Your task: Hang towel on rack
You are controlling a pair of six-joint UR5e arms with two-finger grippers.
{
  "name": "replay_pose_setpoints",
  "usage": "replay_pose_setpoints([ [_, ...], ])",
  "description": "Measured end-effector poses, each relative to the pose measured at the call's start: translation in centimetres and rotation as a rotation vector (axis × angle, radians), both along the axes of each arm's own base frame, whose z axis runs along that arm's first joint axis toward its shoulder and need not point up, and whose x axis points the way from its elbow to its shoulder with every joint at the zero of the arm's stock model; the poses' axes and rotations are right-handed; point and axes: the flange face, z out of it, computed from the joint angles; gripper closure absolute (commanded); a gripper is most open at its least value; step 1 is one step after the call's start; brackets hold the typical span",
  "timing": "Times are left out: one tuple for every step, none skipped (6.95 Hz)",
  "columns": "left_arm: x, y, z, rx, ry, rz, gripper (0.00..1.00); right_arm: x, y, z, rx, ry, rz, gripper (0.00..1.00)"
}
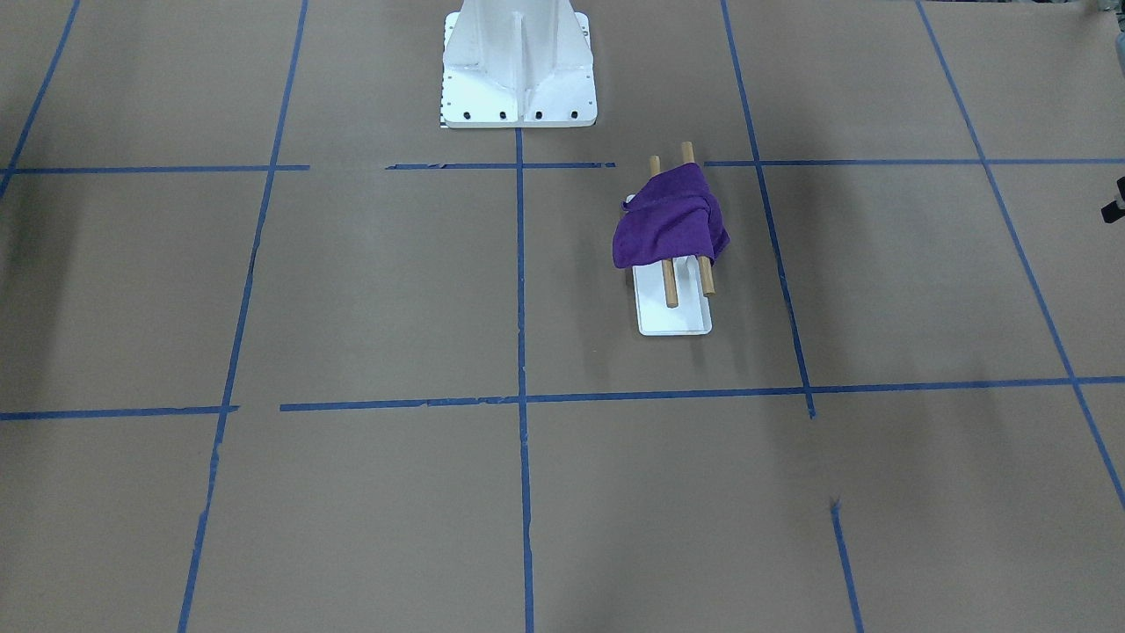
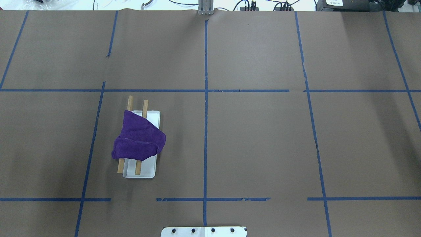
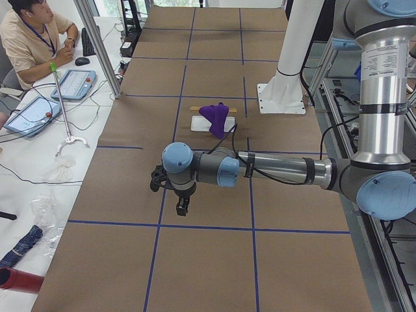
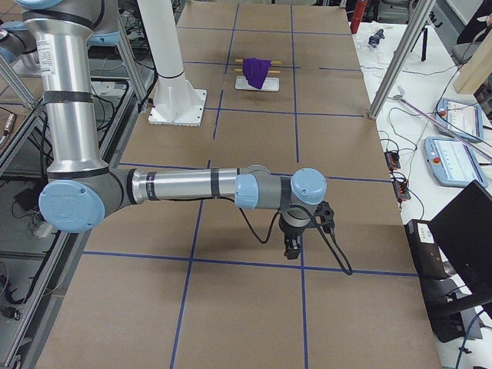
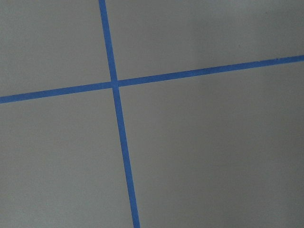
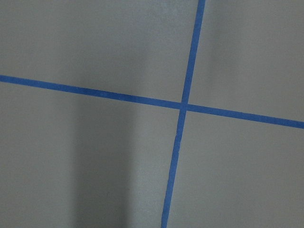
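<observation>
A purple towel (image 1: 670, 224) lies bunched and draped over both wooden dowels of the rack (image 1: 675, 318). The rack's white base and the dowel ends stick out from under the towel (image 2: 139, 138) in the overhead view, where the rack (image 2: 144, 172) sits left of centre. My left gripper (image 3: 182, 208) hangs over bare paper far from the rack, and I cannot tell if it is open. My right gripper (image 4: 292, 250) hangs over bare paper at the opposite end, and I cannot tell its state either. Both wrist views show only brown paper and blue tape.
The white bolted pedestal (image 1: 518, 79) stands at the robot's side of the table, near the rack. Blue tape lines (image 2: 206, 131) grid the brown paper. A person (image 3: 32, 39) sits at a side desk with tablets, beyond the table's far long edge.
</observation>
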Motion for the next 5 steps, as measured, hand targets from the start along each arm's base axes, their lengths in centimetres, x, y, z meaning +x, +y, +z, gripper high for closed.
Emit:
replay_pose_setpoints([
  [0.0, 0.1, 0.0, 0.004, 0.002, 0.001, 0.00, -0.1, 0.0, 0.0, 0.006, 0.002, -0.003, 0.00],
  [0.0, 0.1, -0.2, 0.010, 0.004, 0.001, 0.00, -0.9, -0.4, -0.7, 0.002, 0.004, 0.002, 0.00],
  [0.0, 0.2, -0.4, 0.014, 0.008, 0.001, 0.00, -2.8, -1.0, -1.9, -0.017, 0.008, 0.013, 0.00],
  [0.0, 0.2, -0.7, 0.020, 0.013, 0.001, 0.00, -4.4, -1.1, -3.0, -0.030, 0.013, 0.019, 0.00],
  [0.1, -0.2, -1.3, 0.033, 0.016, 0.003, 0.00, -5.0, -0.7, -3.6, -0.030, 0.015, 0.021, 0.00],
])
